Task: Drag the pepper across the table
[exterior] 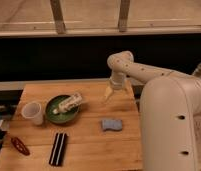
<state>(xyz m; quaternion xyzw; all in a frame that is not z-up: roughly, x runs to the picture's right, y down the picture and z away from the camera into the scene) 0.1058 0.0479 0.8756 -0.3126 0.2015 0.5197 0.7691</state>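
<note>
The pepper (20,145) lies by the desk's (94,145) front-left edge, forward-left of the green bowl (64,119). The claw (108,95) hovers open and empty right of the bowl, over bare wood near the far edge.

A white robot arm (166,117) fills the right side of the view, its broad, rounded nearest segment rising from the bottom edge. From the top of that segment a slimmer link (146,72) runs up and to the left to a rounded elbow joint (119,61). There the arm bends sharply and points down through a short wrist (117,80). The gripper (107,96) hangs from the wrist, tilted slightly down and to the left, above the far right part of the table (89,137). Its two pale fingers (109,92) are parted and hold nothing, their tips raised off the surface.
</note>
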